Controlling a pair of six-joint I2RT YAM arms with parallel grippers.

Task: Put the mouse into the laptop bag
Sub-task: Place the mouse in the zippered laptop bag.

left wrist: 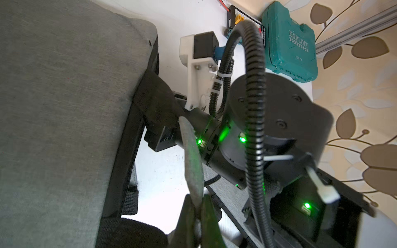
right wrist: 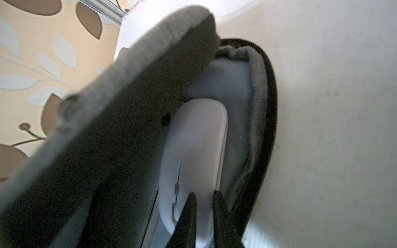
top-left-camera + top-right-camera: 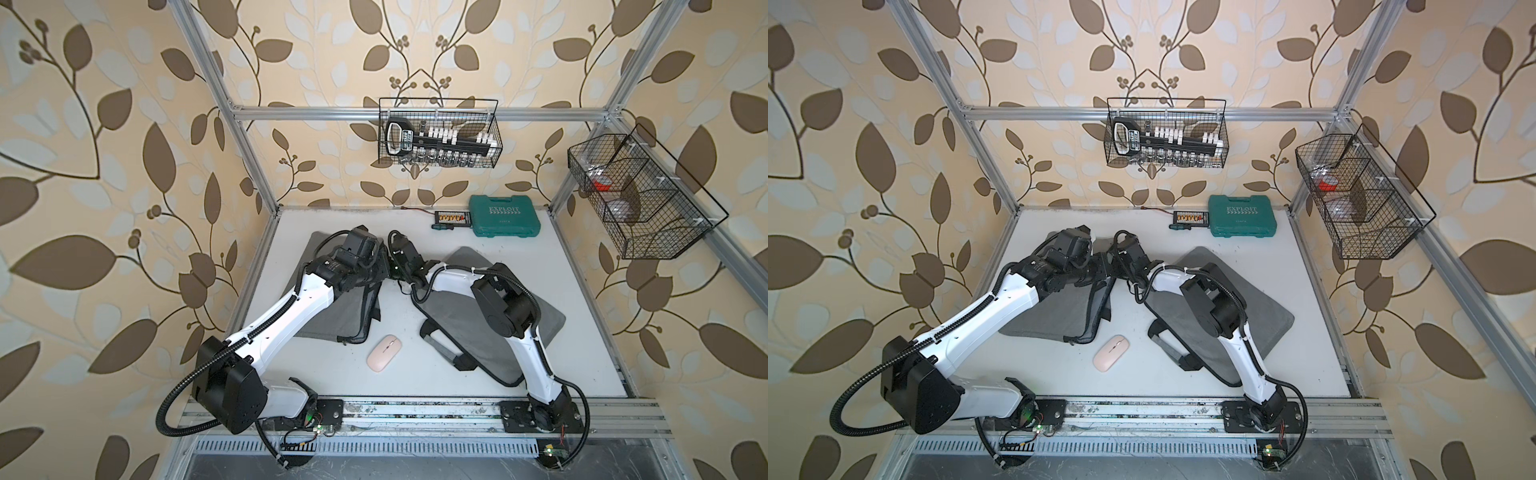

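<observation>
left gripper (image 1: pixel 196 207): clamped on the edge of the grey flap (image 1: pixel 191 154), which is held up off the bag (image 3: pixel 338 316)
right gripper (image 2: pixel 204 193): at the bag opening, fingers a narrow gap apart over the mouse (image 2: pixel 197 139); can't tell if it's pinching anything
mouse: inside the bag, under the raised flap, lying on the pale lining
pink mouse (image 3: pixel 384 352): flat on the table (image 3: pixel 415 241), between the bag and a second bag (image 3: pixel 465 328), touching neither
tool case (image 3: pixel 505 216): far edge of the table, well apart
</observation>
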